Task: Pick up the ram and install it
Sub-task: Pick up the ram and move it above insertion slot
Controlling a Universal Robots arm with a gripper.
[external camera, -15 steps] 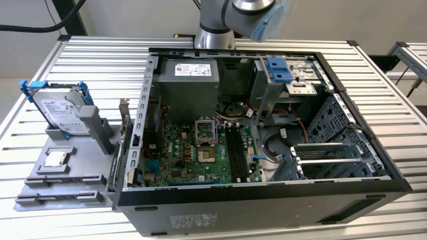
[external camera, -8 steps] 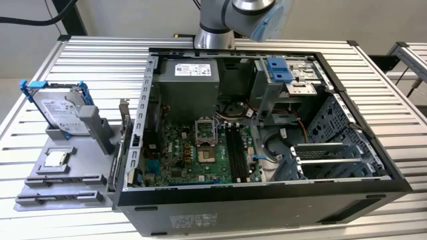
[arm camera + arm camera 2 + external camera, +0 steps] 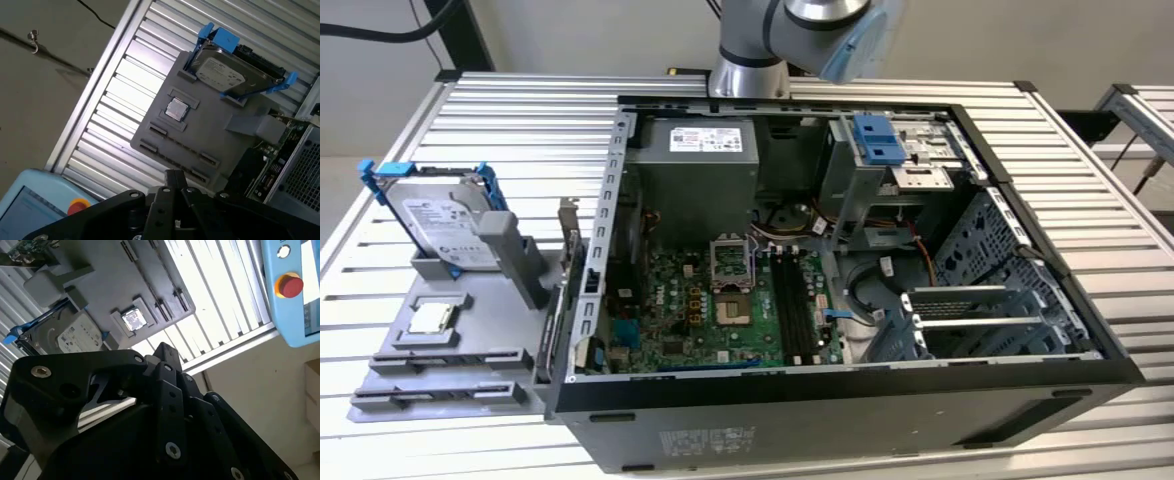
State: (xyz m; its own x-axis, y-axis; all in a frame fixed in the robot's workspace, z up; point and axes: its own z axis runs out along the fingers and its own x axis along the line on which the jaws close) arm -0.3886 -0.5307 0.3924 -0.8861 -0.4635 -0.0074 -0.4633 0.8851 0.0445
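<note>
A slatted aluminium table (image 3: 1067, 150) carries everything. The black gripper (image 3: 173, 175) is clenched on nothing, well apart from one grey plastic tray (image 3: 210, 131) at the exterior view's left. It bears one silver hard drive in a blue bracket (image 3: 447, 215), one square silver processor chip (image 3: 430, 317) and two long slotted holders (image 3: 447, 357). One open black computer case (image 3: 854, 410) stands beside. Where the ram sits cannot be told.

hard drive label (image 3: 447, 226), print seemingly unreadable
</note>
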